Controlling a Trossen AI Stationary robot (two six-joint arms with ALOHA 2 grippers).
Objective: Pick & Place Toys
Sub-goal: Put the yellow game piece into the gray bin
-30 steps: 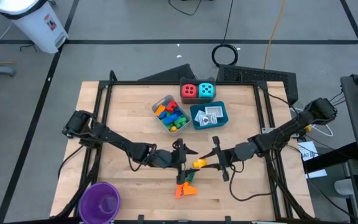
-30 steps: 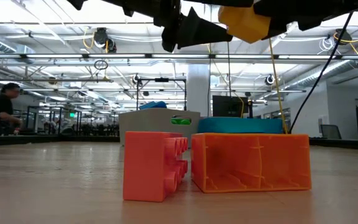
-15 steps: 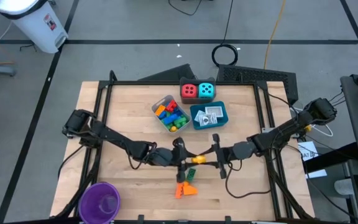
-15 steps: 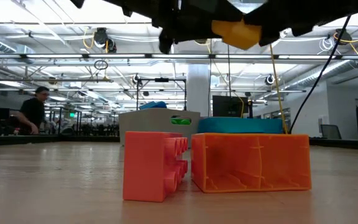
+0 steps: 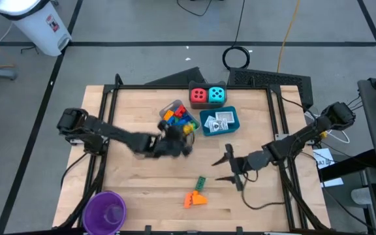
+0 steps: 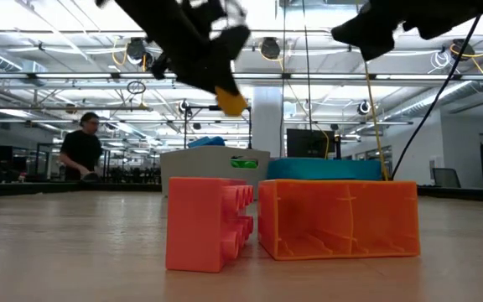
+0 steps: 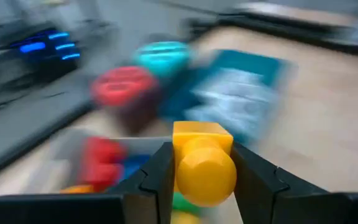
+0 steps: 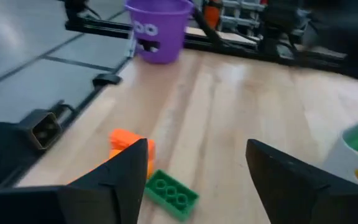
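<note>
My left gripper (image 5: 183,135) is shut on a yellow brick (image 7: 204,163) and hangs over the near end of the clear tray (image 5: 170,109) that holds several coloured bricks. Behind the tray stand a red die (image 5: 198,95) and a cyan die (image 5: 217,95). To its right is the blue tray (image 5: 209,128) with white packets (image 5: 222,120). My right gripper (image 5: 225,167) is open above the table, with nothing between its fingers. A green brick (image 5: 201,183) and two orange bricks (image 5: 195,198) lie flat on the wood near the front. My left gripper pinches the yellow brick by two opposite sides (image 7: 180,167) between its two fingers. The fingers come from the table's left, slanting down toward the trays. The brick sticks out past the fingertips (image 6: 231,101), tilted and lifted clear of the table.
A purple cup (image 5: 104,210) stands at the near left corner. A black frame (image 5: 175,87) runs round the tabletop. Bare wood lies between the trays and the loose bricks. A person (image 6: 80,155) moves in the room beyond the table.
The yellow brick has passed from my right gripper to my left. My left gripper shut on it beside the right one, then carried it toward the far edge, over the clear tray. My right gripper has opened and stayed near where it was.
</note>
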